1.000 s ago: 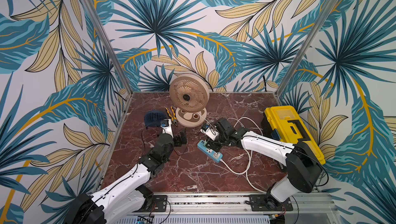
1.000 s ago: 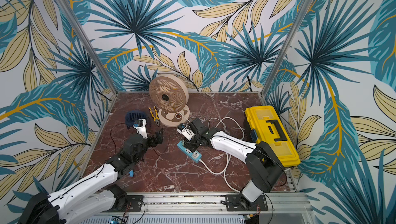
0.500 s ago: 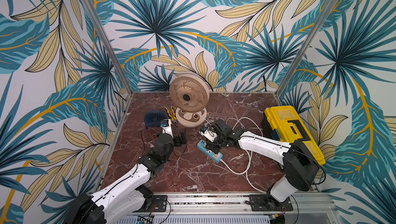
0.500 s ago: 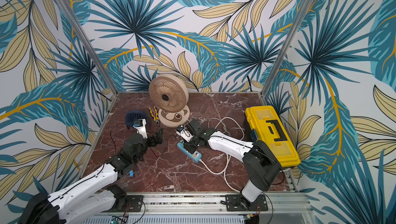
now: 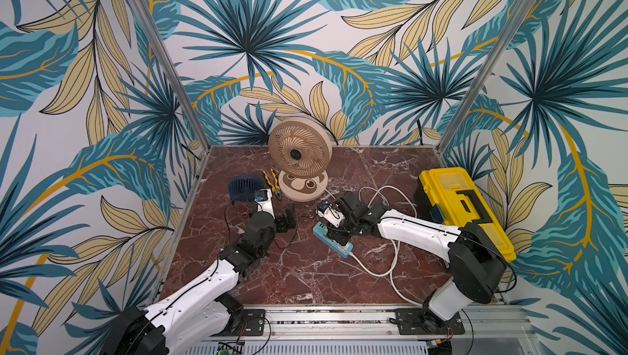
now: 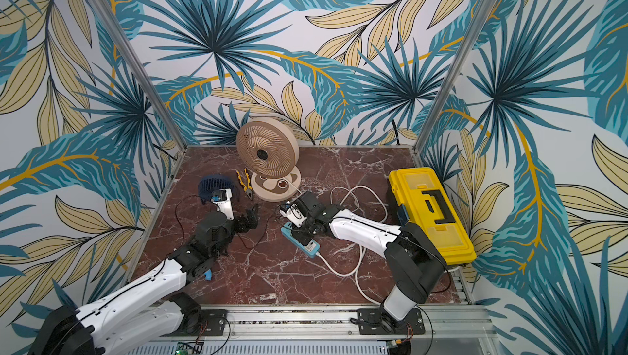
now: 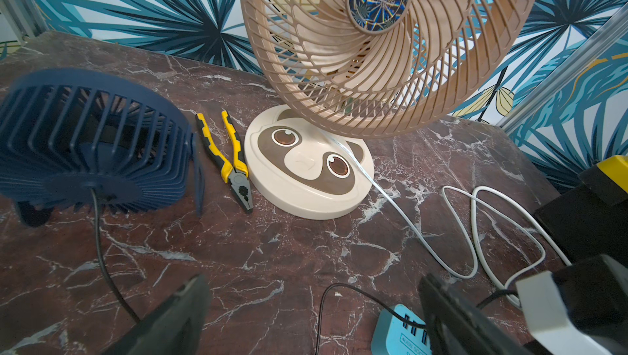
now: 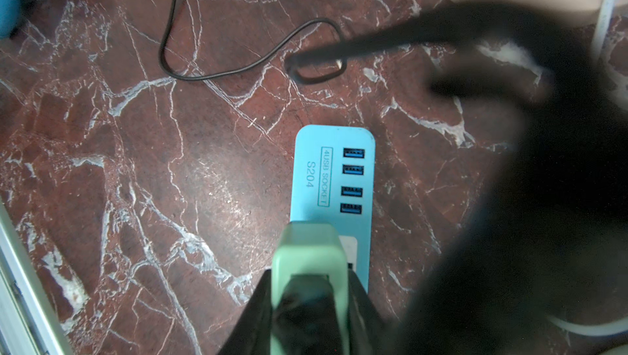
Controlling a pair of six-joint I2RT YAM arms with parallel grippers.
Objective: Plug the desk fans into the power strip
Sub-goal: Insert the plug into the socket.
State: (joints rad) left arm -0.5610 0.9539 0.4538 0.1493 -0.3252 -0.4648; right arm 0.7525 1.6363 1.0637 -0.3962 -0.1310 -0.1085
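Note:
The beige desk fan [image 5: 299, 154] [image 6: 266, 152] [image 7: 373, 47] stands at the back on its round animal-face base. Its thin white cord [image 7: 384, 197] runs forward to my right gripper. The light-blue power strip [image 5: 345, 250] [image 6: 310, 247] [image 8: 334, 180] [image 7: 397, 334] lies flat mid-table. My right gripper [image 5: 333, 229] [image 6: 299, 229] [image 8: 310, 285] is shut on a pale green plug [image 8: 309, 248], held over the white socket beside the USB ports. Whether its pins are in, I cannot tell. My left gripper [image 5: 289, 215] [image 6: 249, 217] [image 7: 312, 302] hangs open just left of the strip, holding nothing.
A small navy fan [image 5: 244, 188] sits at the left, with its black cord [image 8: 170, 47] trailing past the strip's USB end. Yellow-handled pliers [image 5: 272, 183] lie beside the desk fan's base. A yellow toolbox [image 5: 462, 214] fills the right side. The strip's white cord [image 5: 390, 261] loops toward the front.
My right gripper has crept slightly left and down over the power strip with the plug. The left arm has stayed still.

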